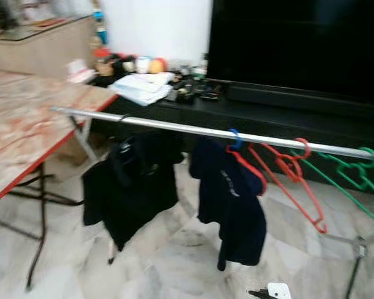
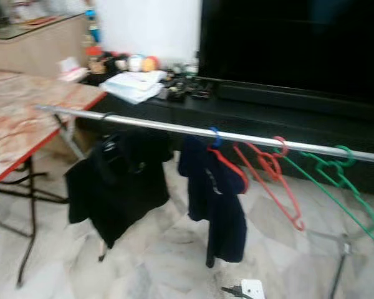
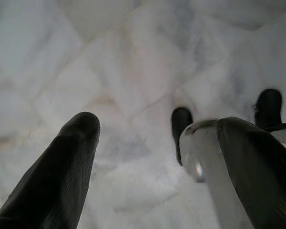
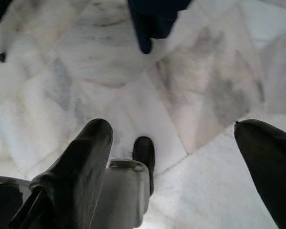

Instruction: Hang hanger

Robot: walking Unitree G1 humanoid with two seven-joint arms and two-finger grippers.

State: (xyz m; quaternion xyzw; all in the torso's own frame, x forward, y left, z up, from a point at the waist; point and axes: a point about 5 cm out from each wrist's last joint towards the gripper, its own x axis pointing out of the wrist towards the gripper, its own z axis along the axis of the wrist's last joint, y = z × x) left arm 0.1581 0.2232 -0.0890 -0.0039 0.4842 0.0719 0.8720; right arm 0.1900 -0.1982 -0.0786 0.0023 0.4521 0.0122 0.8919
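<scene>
A silver clothes rail [image 1: 174, 128] runs across the room at mid height. On it hang a black shirt [image 1: 134, 184], a dark navy shirt [image 1: 234, 202] on a red hanger with a blue hook, a bare red hanger [image 1: 290, 177] and a bare green hanger [image 1: 355, 177]. My left gripper [image 3: 157, 157] hangs open over the marble floor with nothing between its fingers. My right gripper [image 4: 181, 157] is also open and empty above the floor, with the hem of the navy shirt [image 4: 155, 19] just ahead of it.
A marble-topped folding table [image 1: 25, 131] with a red edge stands at the left. A black TV console [image 1: 268, 115] with papers and small items runs behind the rail, under a large dark screen [image 1: 299, 43]. A white power plug [image 1: 277, 291] lies on the floor.
</scene>
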